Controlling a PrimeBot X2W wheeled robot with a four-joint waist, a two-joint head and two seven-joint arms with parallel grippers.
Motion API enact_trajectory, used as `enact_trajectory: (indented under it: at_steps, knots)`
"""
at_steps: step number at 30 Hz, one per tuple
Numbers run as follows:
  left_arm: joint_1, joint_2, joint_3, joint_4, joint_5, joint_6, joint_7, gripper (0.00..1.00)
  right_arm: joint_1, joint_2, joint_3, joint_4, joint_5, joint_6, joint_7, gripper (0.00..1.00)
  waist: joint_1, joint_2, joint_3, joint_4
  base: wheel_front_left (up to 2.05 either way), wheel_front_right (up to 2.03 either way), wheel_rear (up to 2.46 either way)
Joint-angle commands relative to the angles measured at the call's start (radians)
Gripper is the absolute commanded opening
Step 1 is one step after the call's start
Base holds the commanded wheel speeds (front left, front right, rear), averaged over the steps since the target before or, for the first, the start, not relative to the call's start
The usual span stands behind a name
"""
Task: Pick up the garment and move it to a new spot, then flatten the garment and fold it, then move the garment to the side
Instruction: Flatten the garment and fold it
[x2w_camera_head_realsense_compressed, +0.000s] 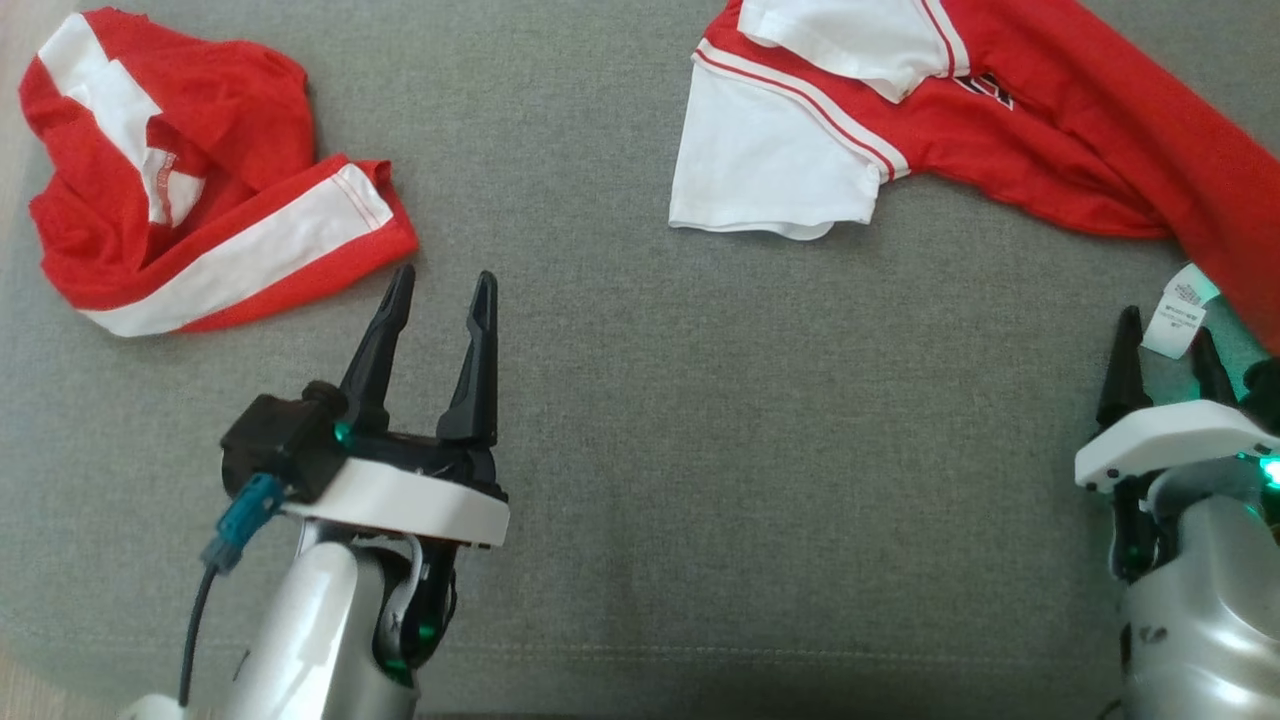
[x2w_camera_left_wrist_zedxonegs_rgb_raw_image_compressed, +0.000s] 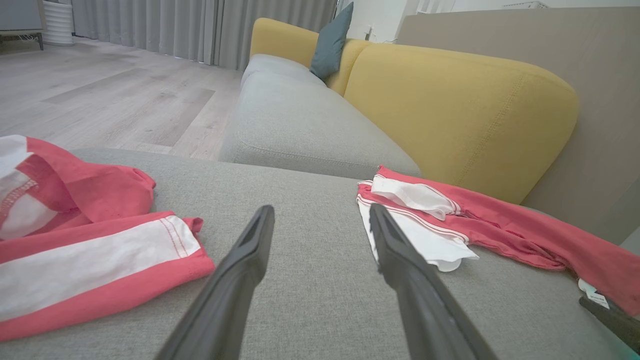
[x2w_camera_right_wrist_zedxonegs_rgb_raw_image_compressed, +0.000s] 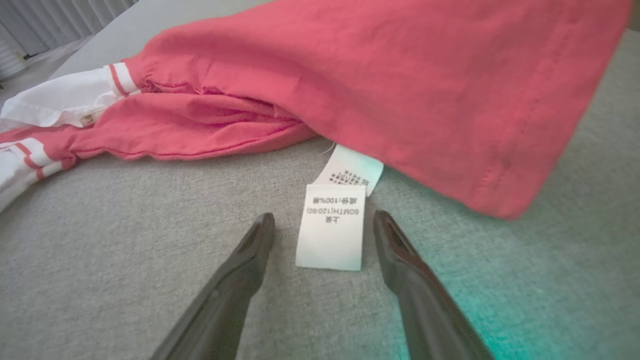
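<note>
Lying on the grey cushion (x2w_camera_head_realsense_compressed: 640, 450), the red shirt (x2w_camera_head_realsense_compressed: 1050, 130) runs lengthwise from white sleeve (x2w_camera_head_realsense_compressed: 760, 160) to label (x2w_camera_right_wrist_zedxonegs_rgb_raw_image_compressed: 330, 235); that label sits between the spread, empty fingers of the right gripper (x2w_camera_right_wrist_zedxonegs_rgb_raw_image_compressed: 324, 219), while the left gripper (x2w_camera_head_realsense_compressed: 445, 275), also spread and empty, is well apart from it.

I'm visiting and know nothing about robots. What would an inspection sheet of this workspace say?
Surface: grey woven fabric cushion.
Job's things: crumpled red garment with white stripes, left; red shirt with white sleeve, right, its white care label lying on the cushion.
Clutter: nothing seen.
Grippers: left gripper open, near the crumpled garment, not touching; right gripper open, care label between its fingers, ungripped.
Cables: dark cable with blue plug at left wrist.
Surroundings: yellow sofa backrest, teal pillow, grey curtains, pale wooden floor.
</note>
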Motion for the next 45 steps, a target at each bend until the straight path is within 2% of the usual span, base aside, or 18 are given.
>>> enact_trajectory:
  at_steps: [1, 4, 5, 6, 7, 17, 27, 34, 36, 39, 45]
  knots:
    - [-0.040, 0.008, 0.035, -0.032, 0.017, -0.006, -0.005, 1.00, -0.035, -0.003, 0.016, 0.004, 0.000, 0.007, -0.022, 1.00, 0.0000, 0.0000, 0.005, -0.001, 0.00, 0.00, 0.00]
    - [-0.044, 0.008, 0.036, -0.031, 0.020, -0.006, -0.005, 1.00, -0.057, -0.003, 0.018, 0.047, 0.000, 0.007, -0.039, 1.00, 0.0000, 0.0000, 0.012, -0.004, 0.00, 0.00, 0.00]
    - [-0.045, 0.008, 0.037, -0.031, 0.022, -0.007, -0.005, 1.00, -0.064, -0.003, 0.019, 0.060, 0.000, 0.007, -0.046, 0.86, 0.0000, 0.0000, 0.013, -0.005, 0.00, 0.00, 0.00]
    - [-0.046, 0.008, 0.037, -0.030, 0.023, -0.007, -0.005, 1.00, -0.071, -0.003, 0.022, 0.069, -0.002, 0.007, -0.054, 0.07, 0.0000, 0.0000, 0.015, -0.007, 0.00, 0.00, 0.00]
    - [-0.048, 0.008, 0.038, -0.029, 0.024, -0.008, -0.005, 1.00, -0.077, -0.003, 0.027, 0.075, -0.007, 0.007, -0.063, 0.00, 0.0000, 0.0000, 0.015, -0.009, 0.00, 0.00, 0.00]
    - [-0.043, 0.008, 0.040, -0.017, 0.021, -0.008, -0.005, 1.00, -0.079, -0.003, 0.095, -0.005, -0.065, 0.007, -0.108, 0.00, 0.0000, 0.0000, -0.024, -0.034, 0.00, 0.00, 0.00]
    - [-0.011, 0.008, 0.033, -0.019, -0.001, 0.010, -0.005, 1.00, -0.004, -0.003, 0.142, -0.300, -0.097, 0.007, -0.107, 0.00, 0.0000, 0.0000, -0.095, -0.045, 0.00, 0.00, 0.00]
    - [-0.006, 0.008, 0.029, -0.032, -0.009, 0.013, -0.005, 1.00, -0.058, -0.004, 0.150, -0.473, -0.174, 0.007, 0.012, 0.00, 0.0000, 0.0000, -0.080, -0.033, 0.00, 0.00, 0.00]
    - [-0.014, 0.008, 0.029, -0.039, -0.011, 0.013, -0.005, 1.00, -0.106, -0.030, 0.160, -0.494, -0.194, 0.007, 0.059, 0.00, 0.0000, 0.0000, -0.056, -0.024, 0.00, 0.00, 0.00]
    - [-0.028, 0.008, 0.024, -0.039, -0.006, 0.005, -0.005, 1.00, -0.206, -0.107, 0.179, -0.485, -0.200, 0.007, 0.118, 0.00, 0.0000, 0.0000, -0.013, -0.007, 0.00, 0.00, 0.00]
    - [-0.064, 0.008, 0.012, -0.034, -0.004, -0.012, -0.005, 1.00, -0.448, -0.301, 0.218, -0.369, -0.207, 0.007, 0.186, 0.00, 0.0000, 0.0000, 0.067, 0.054, 0.00, 0.00, 0.00]
